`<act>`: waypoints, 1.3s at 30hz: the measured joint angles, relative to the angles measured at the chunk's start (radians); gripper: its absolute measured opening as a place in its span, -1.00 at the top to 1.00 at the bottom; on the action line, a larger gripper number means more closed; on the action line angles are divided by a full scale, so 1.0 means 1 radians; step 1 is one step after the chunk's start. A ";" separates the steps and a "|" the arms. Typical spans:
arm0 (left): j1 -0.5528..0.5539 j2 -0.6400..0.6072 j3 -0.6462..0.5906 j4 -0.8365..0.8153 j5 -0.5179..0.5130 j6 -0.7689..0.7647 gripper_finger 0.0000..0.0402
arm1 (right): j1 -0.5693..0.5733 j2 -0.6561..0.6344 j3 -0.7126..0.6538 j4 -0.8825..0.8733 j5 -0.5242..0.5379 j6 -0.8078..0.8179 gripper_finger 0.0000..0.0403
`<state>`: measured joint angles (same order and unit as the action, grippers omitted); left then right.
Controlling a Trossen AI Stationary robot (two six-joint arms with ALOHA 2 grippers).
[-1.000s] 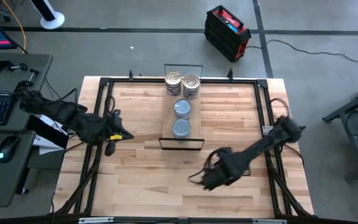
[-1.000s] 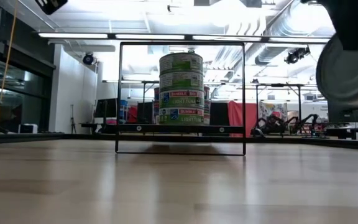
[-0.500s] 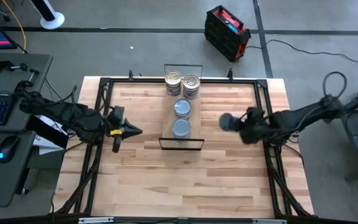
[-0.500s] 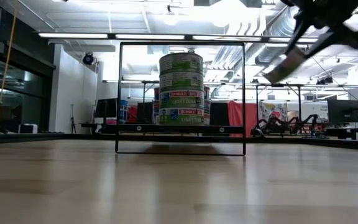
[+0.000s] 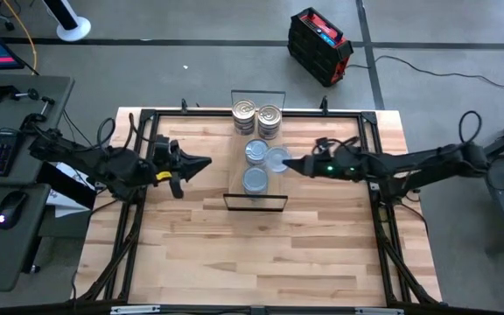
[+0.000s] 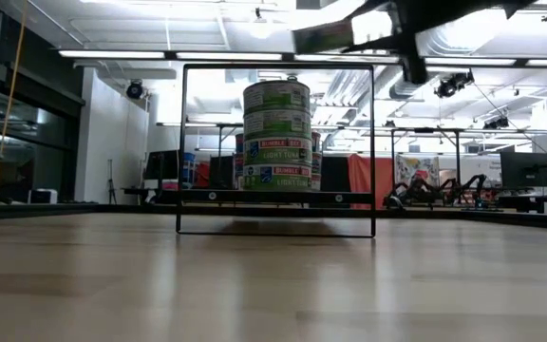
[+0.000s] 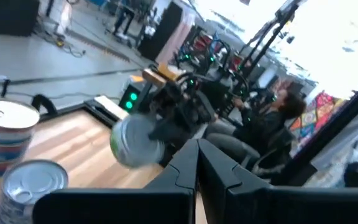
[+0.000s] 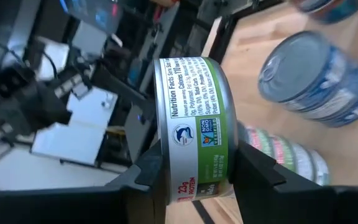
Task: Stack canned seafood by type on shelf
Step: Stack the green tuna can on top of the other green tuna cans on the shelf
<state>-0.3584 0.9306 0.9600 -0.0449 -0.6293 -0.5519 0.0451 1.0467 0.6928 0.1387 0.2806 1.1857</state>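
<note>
- Four tin stacks sit on the shelf at centre of the high view: two gold-lidded stacks at its upper end, two blue-grey-topped stacks below them.
- High view, right: right gripper reaches in from the frame's right, clamped on a held tin that hangs just beside the upper blue-grey stack.
- High view, left: left gripper is over the bench, left of the shelf, fingers together, nothing between them.
- Low view: shelf frame stands centre with a stack of green-labelled tins inside; the held tin shows blurred at top centre, above the frame's top wire.
- Left wrist view: left gripper's fingers meet with no gap; beyond them the right arm carries the held tin; shelf stacks at frame left.
- Right wrist view: both fingers press the held tin's flat ends, its green-labelled side wall showing between them; a blue-grey stack at upper right.
</note>
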 joint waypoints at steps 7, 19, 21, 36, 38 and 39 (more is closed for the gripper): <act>0.019 -0.011 0.000 0.039 -0.013 0.028 1.00 | -0.026 0.192 0.115 -0.009 -0.156 -0.009 0.40; 0.027 -0.023 0.000 0.033 0.001 0.051 1.00 | -0.029 0.358 0.252 -0.068 -0.199 -0.008 0.37; 0.027 -0.023 0.000 0.024 0.002 0.051 1.00 | -0.031 0.377 0.256 -0.071 -0.202 -0.008 0.37; 0.027 -0.025 0.000 0.007 0.138 0.056 1.00 | -0.033 0.394 0.261 -0.102 -0.171 0.074 0.36; 0.027 -0.025 0.000 0.007 0.138 0.054 1.00 | -0.035 0.393 0.262 -0.104 -0.205 0.074 0.36; 0.027 -0.025 0.000 0.007 0.138 0.051 1.00 | -0.035 0.393 0.262 -0.105 -0.222 0.075 0.36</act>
<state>-0.3313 0.9058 0.9600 -0.0380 -0.4911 -0.5005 0.0101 1.4399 0.9546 0.0341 0.0589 1.2608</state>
